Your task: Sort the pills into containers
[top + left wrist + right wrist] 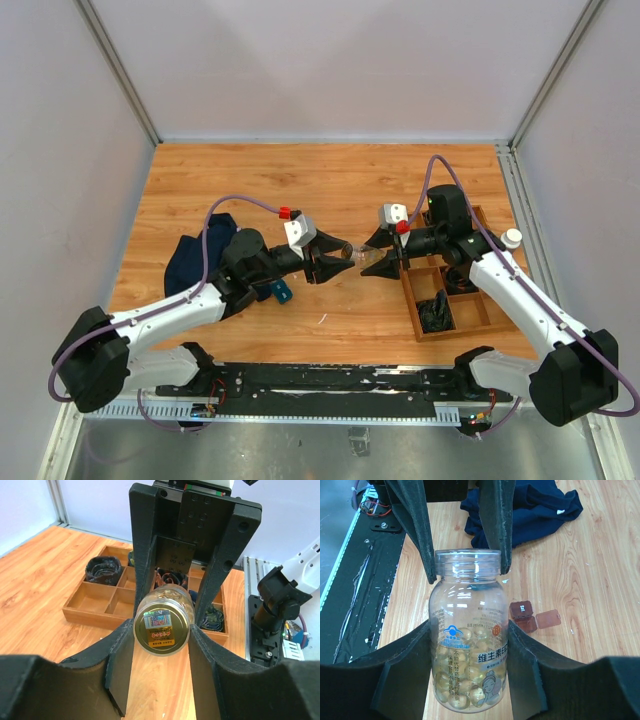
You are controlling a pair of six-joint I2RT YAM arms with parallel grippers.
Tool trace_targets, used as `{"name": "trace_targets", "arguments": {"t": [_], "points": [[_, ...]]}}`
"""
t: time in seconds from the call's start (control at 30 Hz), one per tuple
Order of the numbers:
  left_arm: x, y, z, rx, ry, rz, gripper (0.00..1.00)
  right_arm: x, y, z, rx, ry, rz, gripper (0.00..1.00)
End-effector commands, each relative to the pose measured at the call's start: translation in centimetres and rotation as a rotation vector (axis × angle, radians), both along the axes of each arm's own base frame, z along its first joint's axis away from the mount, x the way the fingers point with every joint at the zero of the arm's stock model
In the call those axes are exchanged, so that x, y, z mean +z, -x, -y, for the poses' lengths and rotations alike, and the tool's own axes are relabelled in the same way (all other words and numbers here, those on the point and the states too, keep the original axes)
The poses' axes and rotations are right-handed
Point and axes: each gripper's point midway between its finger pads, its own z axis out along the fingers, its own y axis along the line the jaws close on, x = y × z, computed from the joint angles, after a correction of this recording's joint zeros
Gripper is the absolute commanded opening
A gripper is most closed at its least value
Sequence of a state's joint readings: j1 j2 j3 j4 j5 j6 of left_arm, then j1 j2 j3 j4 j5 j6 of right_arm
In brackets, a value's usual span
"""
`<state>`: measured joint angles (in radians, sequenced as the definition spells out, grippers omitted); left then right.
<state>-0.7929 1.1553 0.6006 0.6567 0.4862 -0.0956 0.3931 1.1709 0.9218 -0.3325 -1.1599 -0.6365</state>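
The small dark reddish-brown rectangular plastic box (522, 617) lies on the wooden table (330, 190) with its lid flap open. It sits near the dark blue crumpled cloth (530, 505) and apart from the bottle. The pale yellow softgel pills (462, 685) are all inside the clear round plastic bottle (467, 630), which hangs roughly on its side above the table between your two arms. Your right gripper (375, 258) is clamped on the bottle's body, with a pad pressed to each flank. Your left gripper (342, 262) has its fingers against both sides of the gold-topped cap (161, 632), so it grips that end. The large wooden divided tray (95, 616) stands beyond, holding a few dark items. Note the hazards. With the mouth pointing sideways, freeing the cap would likely let pills roll out onto the table, away from the little box. The bottle wall looks smooth, so a twist at the cap may spin the body in the right pads rather than loosen anything. The box is a small target and would probably be nudged easily. Tilt the mouth upward before opening.
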Motion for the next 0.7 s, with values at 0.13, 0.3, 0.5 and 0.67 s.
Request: {"name": "trace_targets", "arguments": {"t": [0.13,0.3,0.5,0.67], "points": [[2.5,-0.1,0.3,-0.013,0.087,0.000,0.22,1.2,0.2,-0.3,0.031,-0.035,0.047,0.01],[2.6,-0.4,0.5,0.004,0.119,-0.110,0.00,1.2,0.2,-0.2,0.030,-0.035,0.048,0.01],[0.5,-2.4,-1.5,0.259,0.166,-0.362,0.00,1.2,0.2,-0.2,0.028,-0.037,0.048,0.01],[-1.1,-2.3,-1.9,0.399,0.211,-0.510,0.00,1.1,0.2,-0.3,0.035,-0.038,0.041,0.00]]}}
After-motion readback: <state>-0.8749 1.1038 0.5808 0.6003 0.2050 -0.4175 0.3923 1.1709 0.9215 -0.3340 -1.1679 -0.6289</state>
